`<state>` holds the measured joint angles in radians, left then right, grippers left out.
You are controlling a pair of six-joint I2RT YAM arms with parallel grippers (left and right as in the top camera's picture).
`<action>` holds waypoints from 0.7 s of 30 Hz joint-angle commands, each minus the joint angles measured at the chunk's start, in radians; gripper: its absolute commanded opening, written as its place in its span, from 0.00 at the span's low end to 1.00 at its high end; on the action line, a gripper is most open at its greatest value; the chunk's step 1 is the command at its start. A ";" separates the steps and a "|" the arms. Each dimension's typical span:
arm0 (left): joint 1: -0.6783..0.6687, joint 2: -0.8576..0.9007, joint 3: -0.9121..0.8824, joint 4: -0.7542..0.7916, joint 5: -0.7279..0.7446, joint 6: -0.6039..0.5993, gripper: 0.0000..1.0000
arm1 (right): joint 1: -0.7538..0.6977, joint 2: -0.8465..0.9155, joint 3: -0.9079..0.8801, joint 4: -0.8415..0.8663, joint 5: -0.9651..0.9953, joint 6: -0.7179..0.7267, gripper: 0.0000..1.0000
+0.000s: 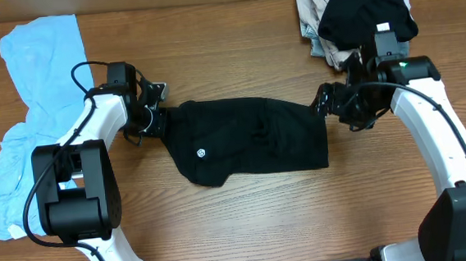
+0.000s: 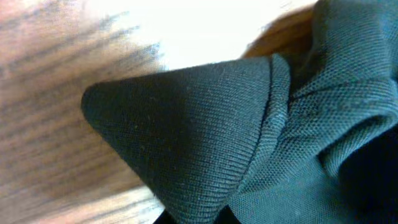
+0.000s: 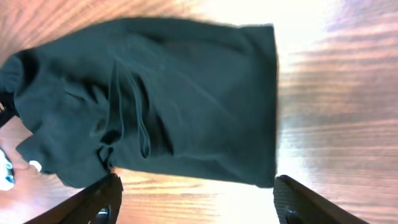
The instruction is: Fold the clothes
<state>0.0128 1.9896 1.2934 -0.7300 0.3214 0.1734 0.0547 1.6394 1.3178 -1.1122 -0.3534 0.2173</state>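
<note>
Stretched left to right across the brown wooden table [image 1: 248, 228], large plain black fabric shirt [image 1: 250, 142]: left gripper [image 1: 155, 120] at its left end, grip hidden by cloth, right gripper [image 1: 328, 102] spread wide just beside its right edge.

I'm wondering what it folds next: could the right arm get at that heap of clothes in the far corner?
Probably yes. The heap lies just beyond the right pincer, with nothing lying between them, and that pincer is open and holding nothing.
</note>
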 commanded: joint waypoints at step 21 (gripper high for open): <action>0.000 -0.003 0.694 -0.653 -0.255 -0.055 0.04 | 0.166 -0.010 -0.195 0.230 -0.097 0.178 0.79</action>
<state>0.0128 1.9923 1.9411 -1.3697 0.1108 0.1295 0.1928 1.6394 1.1309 -0.8978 -0.4393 0.3706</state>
